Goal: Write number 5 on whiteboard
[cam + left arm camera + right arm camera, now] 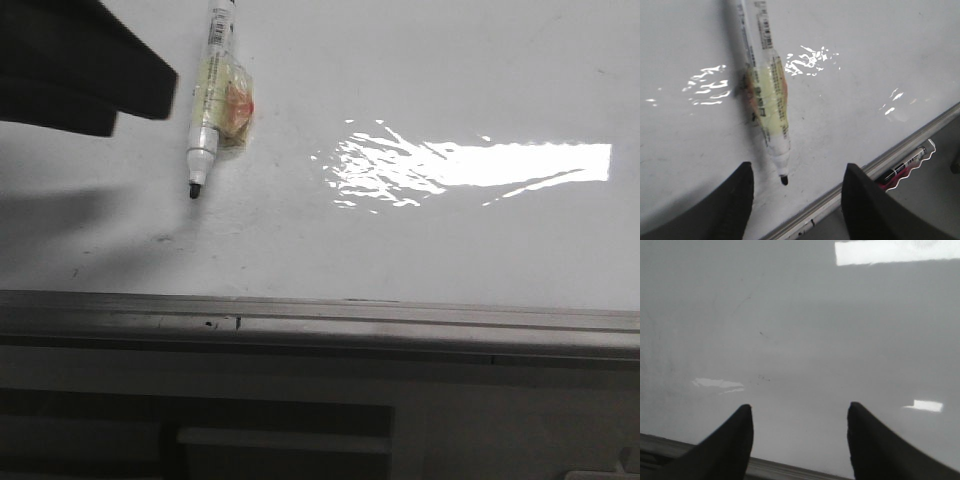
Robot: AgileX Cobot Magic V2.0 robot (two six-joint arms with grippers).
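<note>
The whiteboard [430,70] fills the front view, glossy white and faintly smudged. The number 5 is not in view; only small grey specks mark the board. A white marker [210,95] wrapped in yellowish tape lies flat on it, uncapped, black tip toward the rail. In the left wrist view the marker [771,105] lies on the board beyond my left gripper [798,167], which stands open, its tip between the two fingers and untouched. My right gripper [798,406] is open over bare whiteboard [800,315], holding nothing.
A grey metal rail [320,315] runs along the board's near edge. A bright glare patch [480,165] sits right of centre. Part of my left arm [75,65] darkens the top left corner. Past the rail another black pen [902,167] lies on a red wavy-edged thing.
</note>
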